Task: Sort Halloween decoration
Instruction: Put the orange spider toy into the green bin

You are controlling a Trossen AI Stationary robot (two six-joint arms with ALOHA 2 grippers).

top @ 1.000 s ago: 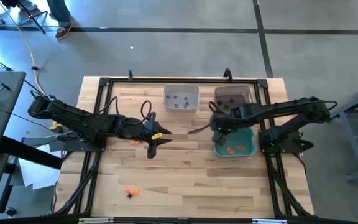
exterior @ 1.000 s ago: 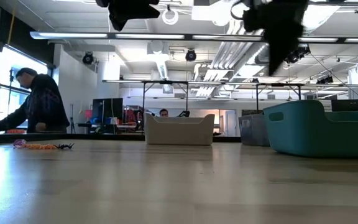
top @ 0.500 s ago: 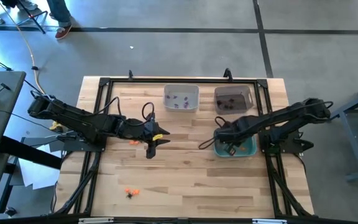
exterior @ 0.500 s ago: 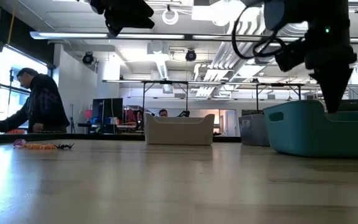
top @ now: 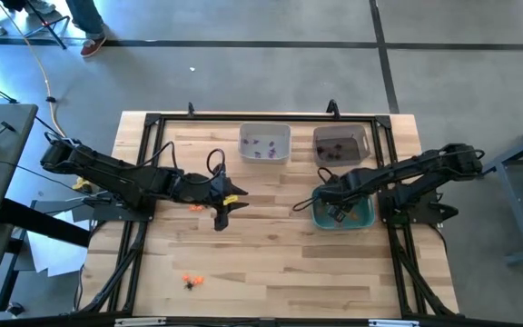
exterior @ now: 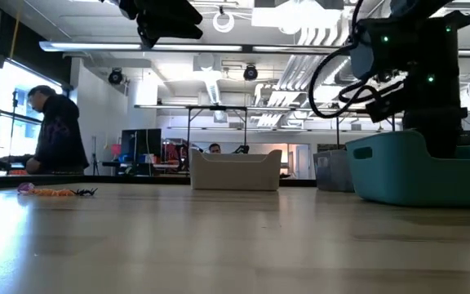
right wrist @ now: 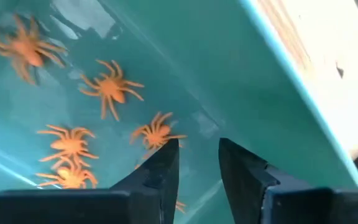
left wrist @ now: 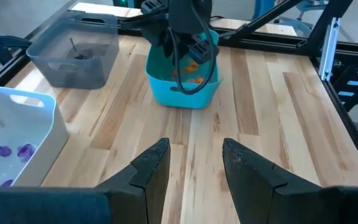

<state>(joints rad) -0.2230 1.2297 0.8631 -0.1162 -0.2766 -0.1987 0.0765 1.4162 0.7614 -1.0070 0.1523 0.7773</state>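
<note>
Several orange spiders (right wrist: 109,88) of the Halloween decoration lie on the floor of the teal bin (top: 363,218). My right gripper (right wrist: 199,149) points down inside that bin, open, just above an orange spider (right wrist: 157,134), with nothing between its fingers. In the low view its fingertips are hidden behind the bin's wall (exterior: 406,167). My left gripper (left wrist: 194,149) hangs open and empty above the middle of the table (top: 240,195), facing the teal bin (left wrist: 185,87). One orange trinket (top: 196,208) lies on the table beside it, and a few more (top: 191,281) lie near the front left.
A white bin (top: 265,143) with purple trinkets (left wrist: 14,151) and a grey bin (top: 340,145) with dark ones stand at the far edge. A black frame (top: 143,182) borders the table. A person stands beyond the table (exterior: 55,135).
My right gripper has come down from above the teal bin's far left corner into the bin, shifting toward the table's near edge; its fingertips have sunk below the bin's rim.
</note>
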